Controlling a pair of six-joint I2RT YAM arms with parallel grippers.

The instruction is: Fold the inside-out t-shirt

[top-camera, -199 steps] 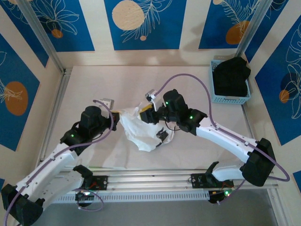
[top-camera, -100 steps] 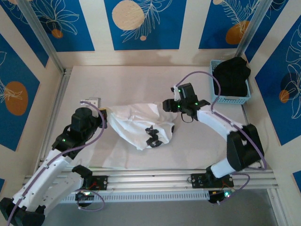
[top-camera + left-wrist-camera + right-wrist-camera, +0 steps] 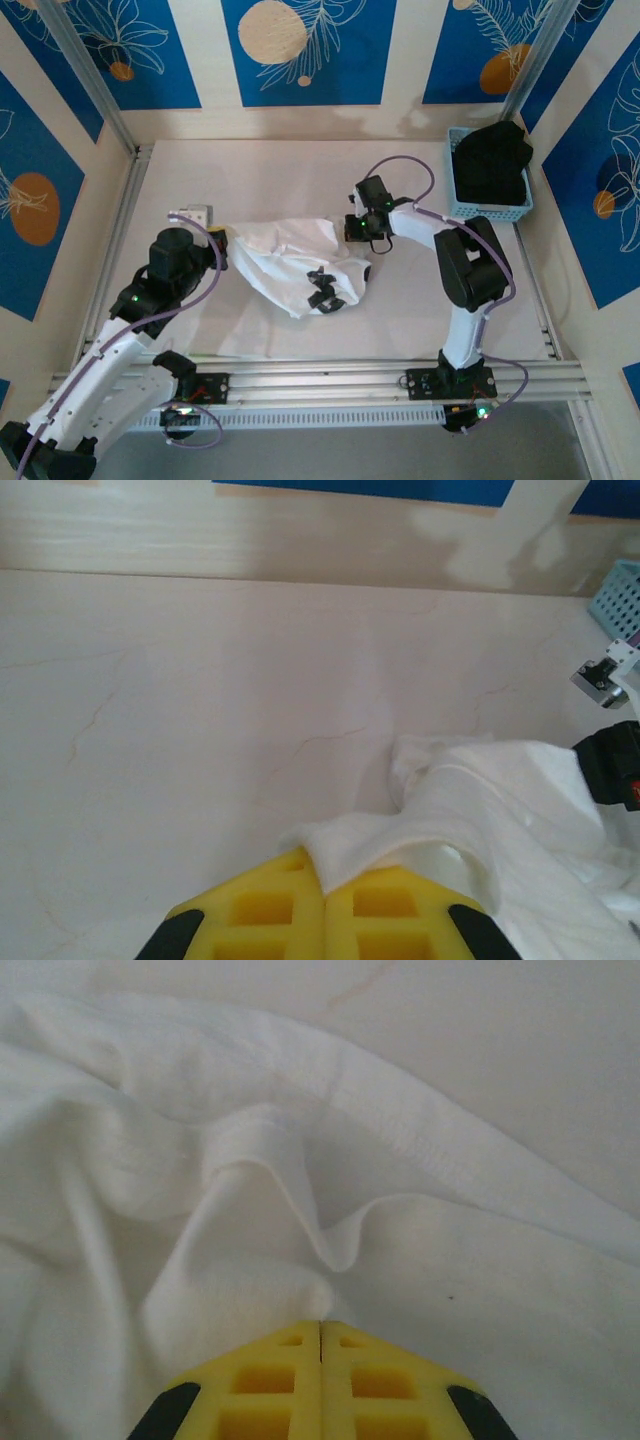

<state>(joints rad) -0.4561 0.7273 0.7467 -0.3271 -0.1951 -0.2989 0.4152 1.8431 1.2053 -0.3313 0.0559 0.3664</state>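
The inside-out t-shirt [image 3: 290,255] lies bunched in a wrinkled heap near the middle of the table [image 3: 300,165], a little toward the near edge and strung between the two arms. The left gripper [image 3: 322,880] is closed on a fold at the heap's left end, with cloth visibly pinched between the yellow pads. The right gripper [image 3: 320,1325] is also closed at the right end. A raised ridge of cloth runs straight into its tips, so it looks nipped there, just below the stitched hem [image 3: 400,1140].

The shirt looks thin, light and limp. It will probably sag, drag and crease, and it won't hold any shape. The hem and seams are likely the firmest places to grip, and taking corners well apart should let it spread flat. A blue basket [image 3: 488,208] holding a black garment [image 3: 492,160] sits at the far right corner, well apart.
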